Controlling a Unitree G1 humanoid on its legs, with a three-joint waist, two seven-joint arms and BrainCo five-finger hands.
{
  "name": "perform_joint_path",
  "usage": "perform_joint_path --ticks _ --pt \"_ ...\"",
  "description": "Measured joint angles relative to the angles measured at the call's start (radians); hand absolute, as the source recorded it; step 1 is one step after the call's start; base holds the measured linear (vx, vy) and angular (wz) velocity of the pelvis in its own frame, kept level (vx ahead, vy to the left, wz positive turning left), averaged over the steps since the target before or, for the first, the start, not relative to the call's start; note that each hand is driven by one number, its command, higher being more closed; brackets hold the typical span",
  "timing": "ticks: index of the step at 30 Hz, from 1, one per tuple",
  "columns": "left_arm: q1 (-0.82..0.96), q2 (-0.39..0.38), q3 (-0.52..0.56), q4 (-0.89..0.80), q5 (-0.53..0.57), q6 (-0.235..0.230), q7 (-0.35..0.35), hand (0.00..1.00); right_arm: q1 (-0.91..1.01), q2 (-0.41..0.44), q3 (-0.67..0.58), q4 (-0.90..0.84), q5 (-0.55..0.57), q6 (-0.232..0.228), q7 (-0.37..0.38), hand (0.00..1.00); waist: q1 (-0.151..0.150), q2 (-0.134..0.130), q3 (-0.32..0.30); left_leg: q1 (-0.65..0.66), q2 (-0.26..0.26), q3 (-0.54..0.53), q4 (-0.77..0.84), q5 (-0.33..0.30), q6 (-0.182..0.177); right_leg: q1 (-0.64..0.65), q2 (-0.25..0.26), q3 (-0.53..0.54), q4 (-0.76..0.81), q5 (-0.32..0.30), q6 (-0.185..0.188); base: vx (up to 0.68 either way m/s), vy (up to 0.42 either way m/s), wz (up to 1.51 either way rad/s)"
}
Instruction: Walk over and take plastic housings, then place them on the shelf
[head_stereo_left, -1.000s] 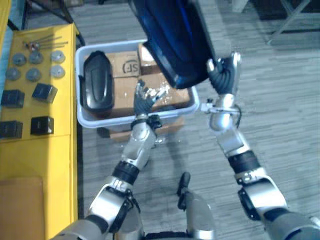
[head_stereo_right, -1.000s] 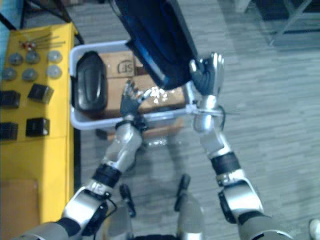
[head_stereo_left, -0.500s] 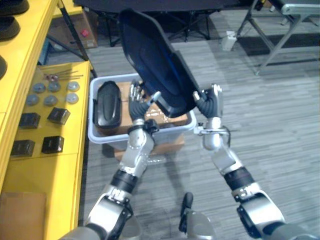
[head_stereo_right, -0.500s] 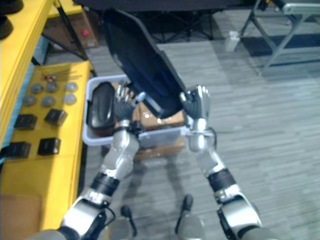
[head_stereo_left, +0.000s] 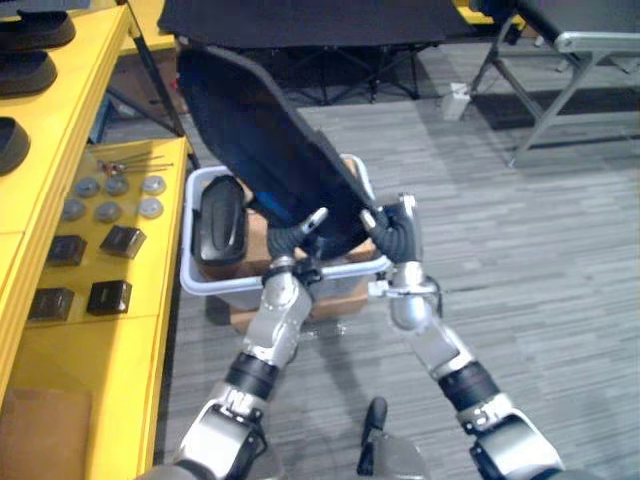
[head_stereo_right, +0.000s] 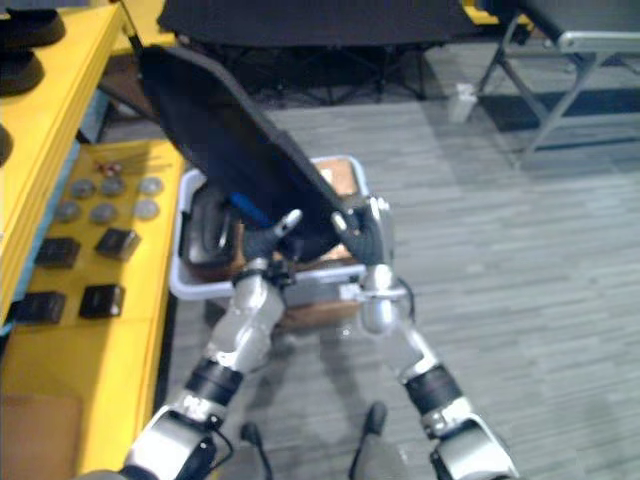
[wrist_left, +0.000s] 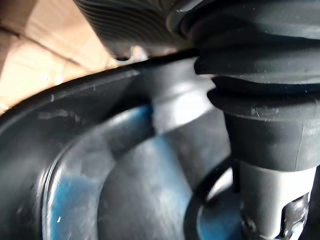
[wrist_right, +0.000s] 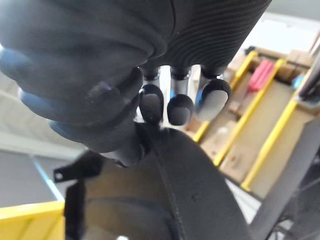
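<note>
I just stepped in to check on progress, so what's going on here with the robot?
The robot holds a large dark plastic housing up over a pale plastic bin. Its right hand has fingers curled on the housing's lower edge, and its left hand is spread open against it. A second black plastic housing lies in the bin beside cardboard boxes. The yellow shelf stands at the robot's left, and the held housing is not yet on it.
</note>
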Motion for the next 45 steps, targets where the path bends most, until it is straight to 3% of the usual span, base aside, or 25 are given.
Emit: perform_joint_path --ticks 3,4,7,9,12,15,20,29,30,34,38,41,45 --pt "0.014 -0.004 0.0 0.011 -0.044 -0.005 -0.01 0.0 0.036 0.008 0.0 -0.021 0.039 0.0 0.032 1.0 -0.001 0.0 0.0 0.004 0.0 0.004 0.001 -0.001 0.0 0.0 0.0 0.006 -0.001 0.002 0.0 -0.02 0.016 -0.07" --pt "0.026 -0.005 0.0 0.011 -0.092 -0.015 -0.03 1.0 0.051 0.009 0.004 -0.03 0.063 0.0 0.05 1.0 -0.001 0.0 0.0 0.012 0.0 0.014 -0.001 -0.001 0.0 0.0 0.0 0.014 -0.001 0.002 -0.001 -0.02 0.016 -0.17" --pt "0.047 -0.017 0.0 0.012 -0.233 -0.064 -0.093 1.0 0.094 0.014 0.007 -0.044 0.093 0.0 0.079 1.0 -0.004 0.0 0.0 0.02 0.0 0.026 -0.002 -0.005 0.001 -0.001 -0.001 0.02 -0.001 0.001 0.0 -0.01 0.017 -0.14" --pt "0.062 -0.043 0.006 0.011 -0.331 -0.138 -0.143 1.0 0.148 0.025 -0.001 -0.073 0.123 0.0 0.096 1.0 -0.007 0.002 -0.001 0.021 -0.001 0.03 -0.011 -0.005 -0.001 -0.007 0.0 0.021 -0.001 0.0 -0.001 0.0 0.0 0.0" --pt "0.083 -0.061 0.012 0.007 -0.422 -0.205 -0.21 1.0 0.187 0.031 -0.006 -0.076 0.16 0.0 0.106 1.0 -0.008 0.017 -0.018 0.018 -0.001 0.041 -0.017 -0.003 -0.003 -0.019 0.001 0.026 -0.001 0.0 -0.002 0.03 0.011 -0.06" --pt "0.1 -0.062 0.022 0.001 -0.449 -0.241 -0.274 1.0 0.232 0.033 -0.004 -0.09 0.18 0.0 0.12 1.0 -0.014 0.036 -0.041 0.018 -0.001 0.046 -0.021 -0.003 -0.003 -0.022 0.001 0.027 -0.001 0.001 -0.001 0.07 0.021 -0.02" --pt "0.121 -0.059 0.051 -0.022 -0.509 -0.239 -0.368 1.0 0.249 0.033 0.02 -0.145 0.175 -0.029 0.121 1.0 -0.029 0.038 -0.043 0.031 -0.003 0.053 -0.032 -0.002 -0.004 -0.019 0.002 0.032 -0.001 0.001 -0.001 0.04 0.021 -0.04" --pt "0.188 -0.031 0.027 -0.021 -0.491 -0.201 -0.408 1.0 0.33 0.02 0.042 -0.145 0.175 -0.047 0.122 1.0 -0.029 0.035 -0.045 0.034 -0.009 0.056 -0.031 -0.003 -0.003 -0.019 -0.006 0.042 -0.001 0.002 0.001 0.0 0.0 0.0" --pt "0.194 -0.017 0.014 -0.019 -0.464 -0.202 -0.408 1.0 0.34 0.019 0.042 -0.145 0.175 -0.047 0.122 0.0 -0.029 0.031 -0.047 0.034 -0.009 0.056 -0.031 -0.003 -0.002 -0.019 -0.006 0.043 -0.001 0.002 0.001 0.0 0.0 0.0" --pt "0.197 0.018 0.0 -0.007 -0.414 -0.206 -0.408 1.0 0.367 0.013 0.055 -0.145 0.192 -0.058 0.158 0.0 -0.03 0.012 -0.058 0.036 -0.009 0.058 -0.031 -0.004 -0.001 -0.019 -0.008 0.045 -0.002 0.002 0.002 0.0 0.004 -0.01" --pt "0.243 0.046 0.0 0.001 -0.332 -0.204 -0.402 1.0 0.395 -0.006 0.064 -0.145 0.309 -0.056 0.306 0.0 -0.029 0.002 -0.064 0.048 -0.01 0.06 -0.033 -0.004 -0.001 -0.01 -0.012 0.046 -0.002 0.003 0.002 0.0 0.0 0.0" --pt "0.29 0.048 0.001 -0.003 -0.219 -0.199 -0.339 1.0 0.412 -0.03 0.078 -0.145 0.36 -0.056 0.369 0.0 -0.029 0.002 -0.068 0.052 -0.011 0.057 -0.032 -0.005 0.0 -0.004 -0.008 0.042 -0.002 0.002 0.002 0.01 0.004 0.03" --pt "0.346 0.044 0.006 -0.033 -0.025 -0.19 -0.228 1.0 0.41 -0.03 0.078 -0.155 0.516 -0.05 0.485 0.0 -0.027 0.01 -0.085 0.053 -0.01 0.055 -0.031 -0.005 0.0 -0.001 -0.007 0.039 -0.002 0.002 0.002 0.0 0.0 0.0"
